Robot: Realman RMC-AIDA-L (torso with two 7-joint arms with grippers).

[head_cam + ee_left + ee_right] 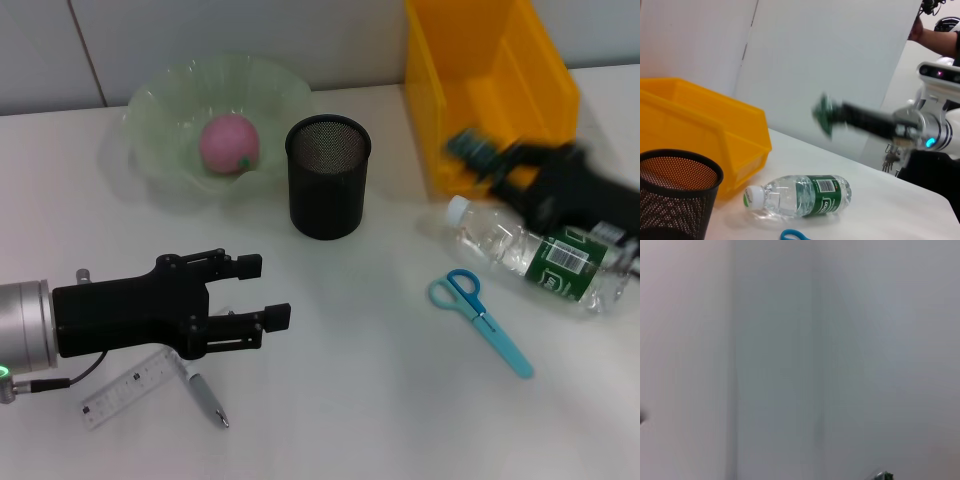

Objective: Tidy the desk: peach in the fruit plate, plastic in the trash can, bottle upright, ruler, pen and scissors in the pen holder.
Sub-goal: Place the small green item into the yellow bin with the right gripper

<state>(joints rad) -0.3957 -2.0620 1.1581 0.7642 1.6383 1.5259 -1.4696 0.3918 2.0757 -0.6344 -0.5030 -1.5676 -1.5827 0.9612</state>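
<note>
Head view shows your left gripper (262, 291) at the lower left of the frame, fingers apart and holding nothing, hovering just above the ruler (132, 388) and the pen (207, 397), which lie touching or nearly so beneath the arm. Your right gripper (478, 155) sits blurred at the right, over the near wall of the yellow trash can (495, 90) and above the neck end of the bottle (535, 256); its fingers are closed on the green plastic, and its own wrist view gives you only blank wall.

As for progress, the peach (230, 144) already rests in the green fruit plate (160, 110) at upper left, so count that done. No loose plastic shows on the desk, but that step is not finished: your right gripper still holds the green plastic. Also left to do: the bottle lies on its side at the right, cap toward the can; the scissors (480, 318) lie flat just below it; ruler and pen wait at lower left. The mesh pen holder (328, 176) stands empty as far as you can see.

For room, the middle of the desk is open between holder and scissors. The bottle is near the right edge, and the ruler near the bottom edge.
</note>
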